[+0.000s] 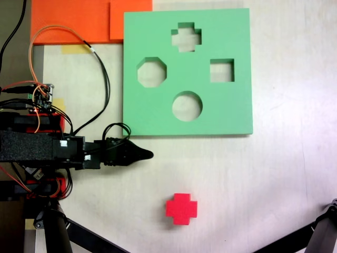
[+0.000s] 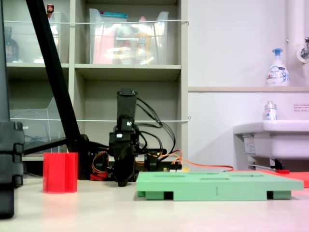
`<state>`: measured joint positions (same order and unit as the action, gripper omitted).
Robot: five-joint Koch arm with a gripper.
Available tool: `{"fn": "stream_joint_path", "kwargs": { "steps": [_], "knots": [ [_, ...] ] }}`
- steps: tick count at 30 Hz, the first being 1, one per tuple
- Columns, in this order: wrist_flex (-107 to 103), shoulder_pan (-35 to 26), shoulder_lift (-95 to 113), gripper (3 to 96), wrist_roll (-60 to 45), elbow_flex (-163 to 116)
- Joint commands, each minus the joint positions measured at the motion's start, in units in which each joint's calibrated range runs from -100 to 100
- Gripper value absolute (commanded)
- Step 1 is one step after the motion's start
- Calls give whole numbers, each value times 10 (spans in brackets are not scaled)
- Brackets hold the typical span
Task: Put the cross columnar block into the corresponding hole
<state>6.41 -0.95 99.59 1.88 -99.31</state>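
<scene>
Red cross columnar block point(image 1: 181, 208) at six o'clock of green board point(image 1: 237, 105); plus-shaped hole point(image 1: 186, 38) unfilled; gripper point(image 1: 145, 154) pinched together, holding nothing.

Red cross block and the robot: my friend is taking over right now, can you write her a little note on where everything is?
Gripper: holds nothing, jaws look closed; it sits near the green board's lower edge in the first exterior view.
Red cross block: standing free on the table, below the board, untouched.
Cross hole: empty, at the board's top edge.
Done: nothing yet.
Left: grasp the block, carry it over, push it into the cross hole.
</scene>
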Motion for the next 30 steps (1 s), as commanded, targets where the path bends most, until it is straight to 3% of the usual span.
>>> {"fn": "stream_joint_path", "kwargs": {
  "steps": [1,19,22,27,30],
  "knots": [
    [-57,-3,4,486,-1,-7],
    [-58,0,4,486,3,-7],
    [-55,40,4,489,52,-7],
    [5,67,4,493,223,-7],
    [-98,100,4,468,275,10]
  ]
}}
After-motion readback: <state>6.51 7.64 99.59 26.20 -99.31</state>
